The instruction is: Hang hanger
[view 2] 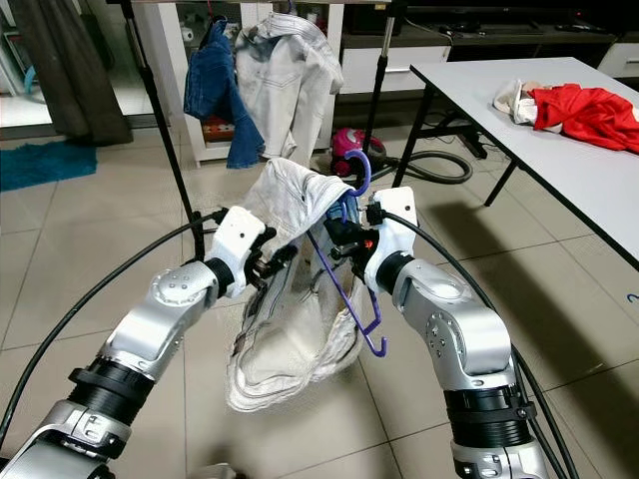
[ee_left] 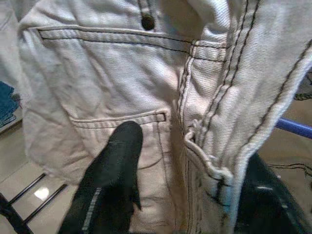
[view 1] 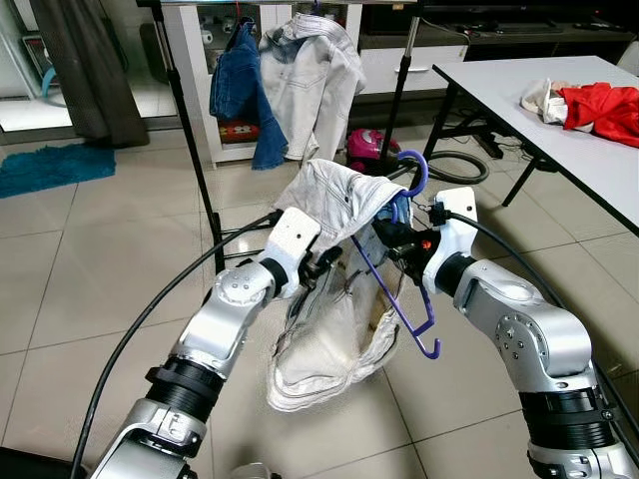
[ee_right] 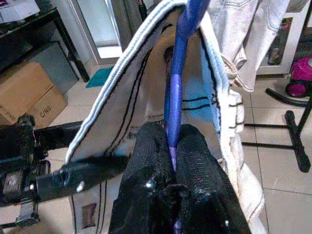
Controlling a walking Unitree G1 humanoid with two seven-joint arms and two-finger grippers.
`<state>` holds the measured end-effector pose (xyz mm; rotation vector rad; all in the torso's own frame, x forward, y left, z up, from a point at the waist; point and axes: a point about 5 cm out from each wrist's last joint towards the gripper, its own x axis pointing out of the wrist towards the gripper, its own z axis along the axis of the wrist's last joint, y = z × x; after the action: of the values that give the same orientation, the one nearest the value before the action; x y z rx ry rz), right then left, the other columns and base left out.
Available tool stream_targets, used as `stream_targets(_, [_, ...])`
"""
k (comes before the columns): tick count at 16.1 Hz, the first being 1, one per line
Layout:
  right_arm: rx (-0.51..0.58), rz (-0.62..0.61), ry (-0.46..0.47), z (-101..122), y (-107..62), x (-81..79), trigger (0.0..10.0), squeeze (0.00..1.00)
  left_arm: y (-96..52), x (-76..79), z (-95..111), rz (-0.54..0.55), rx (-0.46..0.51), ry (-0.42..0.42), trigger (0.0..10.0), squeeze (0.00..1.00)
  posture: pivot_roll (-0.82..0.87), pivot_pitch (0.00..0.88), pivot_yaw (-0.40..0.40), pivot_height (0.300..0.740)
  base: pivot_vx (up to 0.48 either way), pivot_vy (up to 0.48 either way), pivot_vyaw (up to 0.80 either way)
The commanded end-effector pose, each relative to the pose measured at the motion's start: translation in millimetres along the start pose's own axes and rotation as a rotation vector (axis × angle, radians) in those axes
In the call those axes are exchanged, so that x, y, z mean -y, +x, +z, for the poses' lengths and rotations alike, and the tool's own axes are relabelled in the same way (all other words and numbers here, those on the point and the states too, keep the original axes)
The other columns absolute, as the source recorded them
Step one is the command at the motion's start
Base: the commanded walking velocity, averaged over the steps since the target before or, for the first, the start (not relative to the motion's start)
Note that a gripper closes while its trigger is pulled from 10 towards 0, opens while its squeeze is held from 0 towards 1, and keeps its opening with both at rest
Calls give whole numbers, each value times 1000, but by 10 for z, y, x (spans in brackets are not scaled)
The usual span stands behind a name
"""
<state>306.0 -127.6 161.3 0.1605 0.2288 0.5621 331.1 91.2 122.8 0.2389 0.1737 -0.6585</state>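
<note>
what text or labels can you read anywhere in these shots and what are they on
"C/NO" or close to it, partly blurred: dark print on the side of the cardboard box on the floor, seen in the right wrist view.
The items on the white shelf unit behind the rack: too small to read.
Nothing legible on the white denim jacket, the purple hanger or the robot's arms.

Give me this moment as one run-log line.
right gripper: shut on purple hanger | left gripper: open around edge of white denim jacket, half on hanger | clothes rack: ahead, not reached
</note>
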Motion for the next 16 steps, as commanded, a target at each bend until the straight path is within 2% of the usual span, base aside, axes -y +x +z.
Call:
stream_targets(1, [90, 28, -56, 241, -9, -52, 10000, 0, -26, -44, 54, 13, 22, 1, 0, 0, 75, 0, -53, 740, 0, 0, 0])
stream_targets(5, [89, 29, -60, 242, -13, -48, 10000, 0, -55, -106, 110, 11, 54, -16, 0, 0, 74, 0, -54, 740, 0, 0, 0])
stream_targets(8, [82, 28, -72, 233, -18, -37, 10000, 0, -118, -257, 217, 46, 65, 23, 0, 0, 72, 0, -53, 740, 0, 0, 0])
stream_targets(11, [25, 36, -203, 153, -24, -48, 10000, 0, -227, -527, 511, 103, 73, 96, 0, 0, 75, 0, -54, 740, 0, 0, 0])
stream_targets(12, [22, 45, -219, 138, -20, -62, 10000, 0, -245, -577, 607, 105, 85, 102, 0, 0, 75, 0, -54, 740, 0, 0, 0])
stream_targets(14, [22, 79, -244, 129, -4, -123, 10000, 0, -243, -617, 750, 90, 96, 120, 0, 0, 87, 0, -59, 740, 0, 0, 0])
stream_targets(16, [-35, 136, -340, 51, 5, -214, 10000, 0, -218, -626, 826, 82, 93, 149, 0, 0, 89, 0, -58, 740, 0, 0, 0])
